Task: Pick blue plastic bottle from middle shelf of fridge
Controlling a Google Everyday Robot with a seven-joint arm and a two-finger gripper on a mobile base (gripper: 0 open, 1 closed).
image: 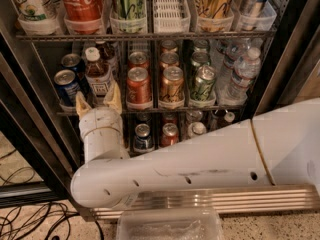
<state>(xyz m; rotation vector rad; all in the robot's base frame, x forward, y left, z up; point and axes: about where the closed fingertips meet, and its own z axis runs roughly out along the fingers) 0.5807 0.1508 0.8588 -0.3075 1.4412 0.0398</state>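
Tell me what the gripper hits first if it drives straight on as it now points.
Most likely the brown bottle with the white cap: the gripper sits at the front of the middle shelf, fingers open either side of the bottle's base. Depth is unclear, so I can't tell how close it is.

"Coca-Cola" on the red container (81,4) — gripper (98,100) at the middle shelf (200,108)
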